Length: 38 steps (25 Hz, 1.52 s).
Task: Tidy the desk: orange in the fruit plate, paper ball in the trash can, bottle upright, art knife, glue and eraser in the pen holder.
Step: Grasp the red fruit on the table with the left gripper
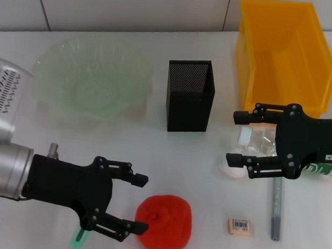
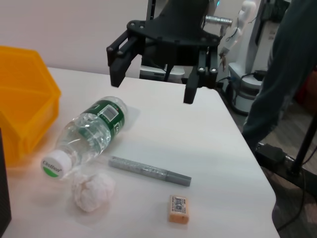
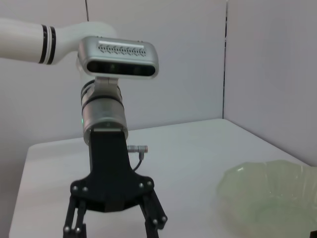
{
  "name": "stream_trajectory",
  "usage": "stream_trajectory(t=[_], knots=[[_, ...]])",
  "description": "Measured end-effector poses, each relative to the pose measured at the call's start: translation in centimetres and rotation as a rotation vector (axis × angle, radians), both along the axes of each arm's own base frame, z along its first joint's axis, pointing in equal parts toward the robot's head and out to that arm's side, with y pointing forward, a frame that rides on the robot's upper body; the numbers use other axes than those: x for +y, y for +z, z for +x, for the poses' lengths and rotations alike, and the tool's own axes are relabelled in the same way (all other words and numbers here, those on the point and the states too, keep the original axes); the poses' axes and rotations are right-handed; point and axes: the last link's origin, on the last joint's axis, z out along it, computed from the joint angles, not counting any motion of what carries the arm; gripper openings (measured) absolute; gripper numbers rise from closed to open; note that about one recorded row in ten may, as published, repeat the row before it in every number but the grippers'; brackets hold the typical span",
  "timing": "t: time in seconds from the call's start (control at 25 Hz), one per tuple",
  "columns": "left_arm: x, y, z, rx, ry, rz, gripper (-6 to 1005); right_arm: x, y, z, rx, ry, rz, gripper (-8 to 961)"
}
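Left gripper (image 1: 141,204): fingers (image 1: 133,178) spread wide, holding nothing, tips just at the near-left edge of the orange (image 1: 165,224), one above and one below its flank in the head view, contact not clear. Low over the table (image 1: 125,139), arm reaching in from the left edge. Seen from the right wrist view as well (image 3: 115,225), fingers splayed apart, pointing down.

Right gripper (image 1: 232,137): fingers likewise wide apart, empty, tips pointing left, hovering over the bottle (image 2: 89,135) and paper ball (image 2: 92,191). Shown from the left wrist view too (image 2: 151,74), raised clear above the table, apart from everything under it.

Orange: on the table near the front edge, between the two grippers, well apart from the plate (image 1: 89,83) at the rear left. Something green (image 1: 79,236) peeking out under the left gripper, identity unclear.

Bottle: lying on its side, white cap toward the bin (image 1: 286,55), green label on the body. Paper ball just beside the cap. Marker pen (image 2: 148,171), grey, flat on the table near the bottle. Eraser (image 2: 179,208) near the marker pen's tip, apart from it.

Holder (image 1: 190,95): black mesh, upright, mid-table between plate and bin. Bin: yellow, rear right.
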Motion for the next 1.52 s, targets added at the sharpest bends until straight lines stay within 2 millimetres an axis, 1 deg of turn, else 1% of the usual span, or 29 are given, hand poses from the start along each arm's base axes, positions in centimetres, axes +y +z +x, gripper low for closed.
stream_trajectory(t=[0.04,0.08,0.12,0.16,0.2,0.28,0.44,0.88,1.16,1.4,1.52], knots=[[0.0,-0.4,-0.1,-0.001,0.005,-0.001,860,0.0,0.0,0.0,0.000,0.000,0.000,790],[0.0,-0.4,-0.1,-0.001,0.005,-0.001,860,0.0,0.0,0.0,-0.001,0.000,0.000,790],[0.1,-1.2,-0.3,-0.004,0.024,0.005,860,0.0,0.0,0.0,-0.003,-0.002,-0.001,790],[0.1,-1.3,-0.3,-0.005,0.026,0.006,860,0.0,0.0,0.0,-0.006,-0.004,-0.003,790],[0.1,-1.3,-0.3,-0.005,0.026,0.006,860,0.1,0.0,0.1,-0.010,-0.007,-0.005,790],[0.0,-2.4,-0.2,-0.002,0.016,0.013,860,0.2,-0.1,0.0,-0.017,-0.008,-0.008,790],[-0.2,-3.4,0.0,0.015,0.003,0.002,860,0.2,-0.1,0.0,-0.020,-0.006,-0.007,790],[-0.8,-4.1,-0.1,0.018,0.009,-0.028,860,0.4,-0.2,-0.1,-0.019,-0.002,-0.009,789],[-0.8,-4.5,0.3,0.000,0.007,-0.028,860,0.4,-0.1,-0.2,-0.020,0.001,-0.008,789],[-0.9,-5.6,0.5,0.029,-0.012,-0.021,860,0.5,-0.1,-0.2,-0.021,0.003,-0.008,789],[-1.1,-6.1,0.6,0.042,-0.024,-0.025,766,0.5,-0.1,-0.2,-0.020,0.001,-0.009,789]])
